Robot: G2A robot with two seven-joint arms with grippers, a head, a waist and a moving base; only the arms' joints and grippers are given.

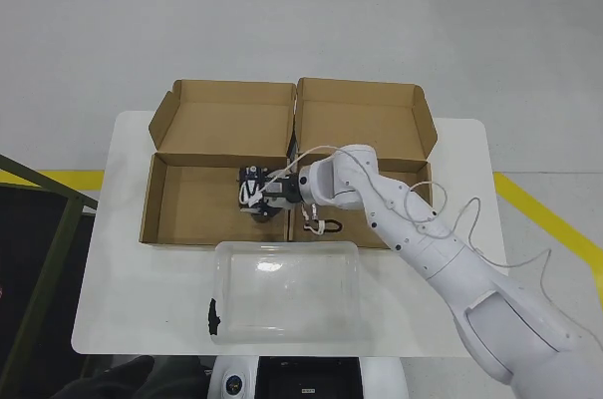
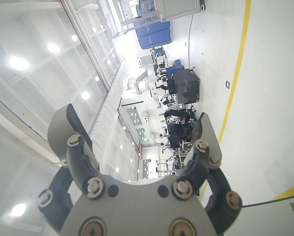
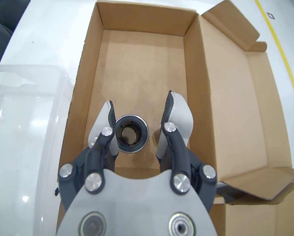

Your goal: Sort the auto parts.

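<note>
Right gripper (image 3: 140,101) about half open above the left cardboard box (image 3: 193,74), black ring (image 3: 131,133) between its fingers, seemingly touching one, left gripper (image 2: 137,114) wide open.

the cardboard box (image 3: 142,57) was matt brown; the plastic bin (image 3: 26,124) clear and glossy; the ring part (image 3: 141,126) had a shiny metal rim; the counter (image 3: 51,25) smooth white.
</note>
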